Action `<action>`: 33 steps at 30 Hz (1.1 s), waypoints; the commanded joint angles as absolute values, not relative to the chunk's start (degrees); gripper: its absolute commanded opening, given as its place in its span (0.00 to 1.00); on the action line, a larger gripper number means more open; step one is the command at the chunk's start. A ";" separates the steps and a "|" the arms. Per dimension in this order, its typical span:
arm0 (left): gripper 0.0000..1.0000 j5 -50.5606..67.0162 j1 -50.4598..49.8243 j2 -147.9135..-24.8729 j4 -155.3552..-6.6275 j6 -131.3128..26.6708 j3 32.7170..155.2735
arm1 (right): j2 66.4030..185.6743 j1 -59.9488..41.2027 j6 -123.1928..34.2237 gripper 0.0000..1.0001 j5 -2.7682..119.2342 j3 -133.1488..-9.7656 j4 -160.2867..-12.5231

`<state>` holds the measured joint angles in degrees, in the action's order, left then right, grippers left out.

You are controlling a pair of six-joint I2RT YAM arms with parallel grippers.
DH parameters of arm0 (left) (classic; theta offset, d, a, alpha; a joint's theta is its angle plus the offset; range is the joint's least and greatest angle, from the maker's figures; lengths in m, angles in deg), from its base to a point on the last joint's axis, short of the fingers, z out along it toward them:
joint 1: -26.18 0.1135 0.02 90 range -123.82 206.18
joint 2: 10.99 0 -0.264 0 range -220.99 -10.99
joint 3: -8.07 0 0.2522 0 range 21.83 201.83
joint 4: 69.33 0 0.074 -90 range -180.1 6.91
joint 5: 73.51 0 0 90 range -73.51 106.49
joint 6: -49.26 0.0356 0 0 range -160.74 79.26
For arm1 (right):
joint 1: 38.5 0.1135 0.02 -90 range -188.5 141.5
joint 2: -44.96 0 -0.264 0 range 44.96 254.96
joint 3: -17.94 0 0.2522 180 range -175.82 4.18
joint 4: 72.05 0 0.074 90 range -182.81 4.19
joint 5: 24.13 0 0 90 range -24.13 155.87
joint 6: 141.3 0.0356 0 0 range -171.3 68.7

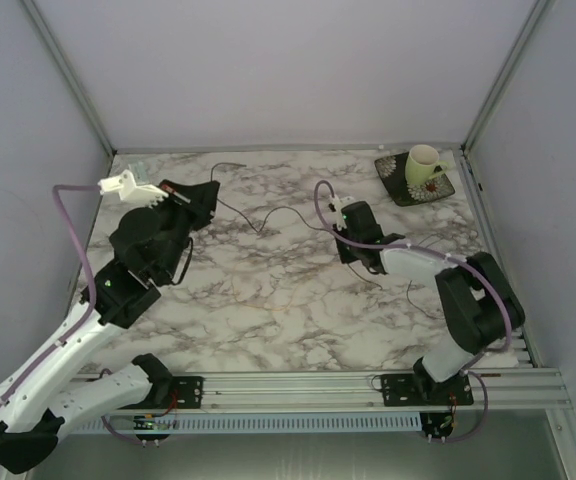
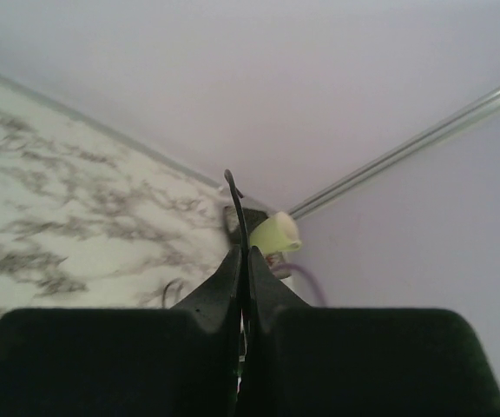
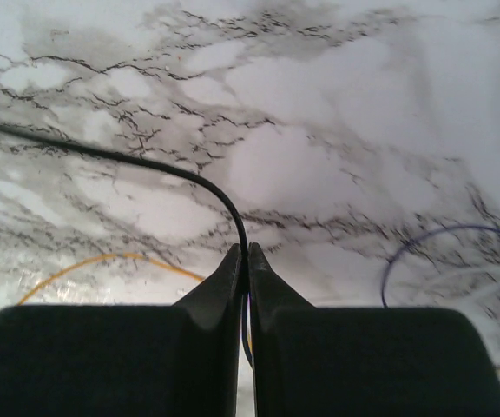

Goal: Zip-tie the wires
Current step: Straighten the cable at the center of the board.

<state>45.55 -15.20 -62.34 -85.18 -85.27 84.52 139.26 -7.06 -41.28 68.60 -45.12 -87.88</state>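
Marble table point(image 1: 288, 300) boxed in by 3 walls, with a metal rail point(image 1: 298, 385) along the near edge. The cup point(image 1: 425, 163) sits on a dark plate point(image 1: 398, 192) in the far right corner, close to the back and right walls. A wide stretch of marble lies left of the cup and nearer than it, between the 2 arms. The left arm point(image 1: 133, 250) reaches from its base far left of the cup, elbow bent, wrist close to the left wall and aimed toward the cup. The left gripper point(image 2: 243, 252) is pinched together on 1 thin black strand whose tip sticks up past the fingertips. The right arm point(image 1: 473, 300) is folded nearer than the cup, its elbow by the right wall and its forearm running left. The right gripper point(image 3: 243, 252), just left of the cup and nearer, points down at the marble, closed on a black strand. The wires point(image 3: 146, 162) trail across the marble left of the cup, between the 2 grippers. An orange strand point(image 3: 102, 257) lies on the marble by the right gripper.
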 commanded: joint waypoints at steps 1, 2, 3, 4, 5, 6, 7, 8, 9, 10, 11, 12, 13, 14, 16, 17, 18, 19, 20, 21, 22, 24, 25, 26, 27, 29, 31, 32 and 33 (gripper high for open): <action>0.00 48.55 -14.78 -61.30 -89.22 -88.26 79.12 | 133.01 -7.87 -41.92 0.00 71.76 -45.20 -93.95; 0.00 48.31 -14.78 -61.08 -88.99 -89.78 77.22 | 132.07 -7.99 -42.12 0.00 72.09 -45.22 -95.34; 0.00 48.02 -14.78 -60.90 -88.35 -90.67 74.50 | 131.39 -8.08 -42.27 0.00 72.44 -45.10 -96.39; 0.00 47.68 -14.71 -60.76 -87.73 -91.61 73.16 | 130.73 -8.17 -42.37 0.00 72.68 -44.87 -97.26; 0.00 47.61 -14.75 -60.66 -87.37 -92.64 70.62 | 130.13 -8.22 -42.40 0.00 72.78 -44.60 -97.71; 0.00 47.70 -14.77 -60.63 -87.00 -92.91 69.00 | 129.75 -8.26 -42.42 0.00 72.77 -44.34 -98.02; 0.00 48.05 -14.77 -60.69 -87.26 -93.31 67.50 | 129.47 -8.26 -42.42 0.00 72.61 -44.14 -98.30; 0.00 48.67 -14.78 -60.85 -87.92 -93.63 66.47 | 129.47 -8.27 -42.30 0.00 72.41 -44.07 -98.62; 0.00 49.25 -14.78 -61.01 -88.44 -93.25 65.72 | 129.47 -8.27 -42.25 0.00 72.28 -44.07 -99.03; 0.00 50.14 -14.78 -61.33 -89.55 -93.33 65.27 | 129.57 -8.27 -42.16 0.00 71.90 -44.08 -99.46; 0.00 50.74 -14.75 -61.72 -90.60 -92.98 64.87 | 129.62 -8.27 -42.09 0.00 71.29 -44.08 -99.79; 0.00 51.15 -14.75 -62.20 -91.21 -92.25 64.41 | 129.60 -8.19 -42.07 0.00 70.78 -44.08 -100.10; 0.00 51.31 -14.70 -62.64 -91.71 -92.05 64.04 | 129.52 -8.11 -42.07 0.00 70.50 -43.95 -100.34; 0.00 50.89 -14.74 -63.30 -91.30 -91.56 63.38 | 129.44 -7.91 -41.99 0.00 70.41 -43.86 -100.62; 0.00 49.64 -14.69 -64.52 -90.07 -90.69 61.92 | 129.34 -7.47 -41.91 0.00 70.63 -43.73 -101.46; 0.00 49.18 -14.69 -65.33 -89.54 -90.33 61.22 | 129.40 -7.21 -41.78 0.00 70.76 -43.66 -102.16; 0.00 48.93 -14.64 -66.27 -89.33 -90.05 60.58 | 129.46 -6.97 -41.66 0.00 70.93 -43.64 -102.73; 0.00 48.92 -14.60 -67.24 -89.30 -90.23 60.05 | 129.57 -6.76 -41.46 0.00 71.27 -43.64 -103.42; 0.00 48.73 -14.53 -67.92 -88.70 -89.93 59.26 | 129.68 -6.57 -41.15 0.00 71.91 -43.68 -104.19; 0.00 48.92 -14.51 -68.61 -88.15 -89.69 58.52 | 129.71 -6.36 -40.74 0.00 72.71 -43.79 -105.19; 0.00 49.02 -14.31 -69.19 -87.96 -89.79 57.93 | 129.69 -6.26 -40.00 0.00 73.52 -43.89 -106.29; 0.00 48.92 -13.89 -70.42 -86.31 -89.13 56.79 | 129.27 -6.27 -38.57 0.00 75.36 -44.07 -108.39; 0.00 48.72 -13.63 -71.02 -85.80 -89.26 56.40 | 128.87 -6.25 -37.73 0.00 76.14 -44.12 -109.35; 0.00 48.21 -13.37 -71.72 -84.96 -89.03 56.02 | 128.29 -6.18 -37.11 0.00 76.50 -44.16 -109.92; 0.00 47.87 -13.17 -72.43 -84.19 -88.64 55.71 | 127.54 -6.16 -36.57 0.00 76.56 -44.10 -110.19; 0.00 47.46 -13.04 -74.26 -83.06 -87.80 55.41 | 126.20 -6.16 -35.17 0.00 77.39 -43.95 -111.00; 0.00 47.23 -13.00 -76.37 -82.58 -87.17 55.52 | 125.22 -6.18 -34.07 0.00 77.73 -44.09 -111.76; 0.00 46.97 -12.87 -77.62 -82.23 -86.74 55.49 | 124.98 -6.16 -33.66 0.00 77.74 -44.26 -112.32; 0.00 46.80 -12.78 -78.74 -82.36 -86.90 55.61 | 124.82 -6.16 -33.31 0.00 77.48 -44.44 -112.88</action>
<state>47.54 -13.17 -75.56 -85.82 -88.68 55.67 127.28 -6.69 -36.64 75.79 -43.55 -110.13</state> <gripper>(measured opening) 0.012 0.009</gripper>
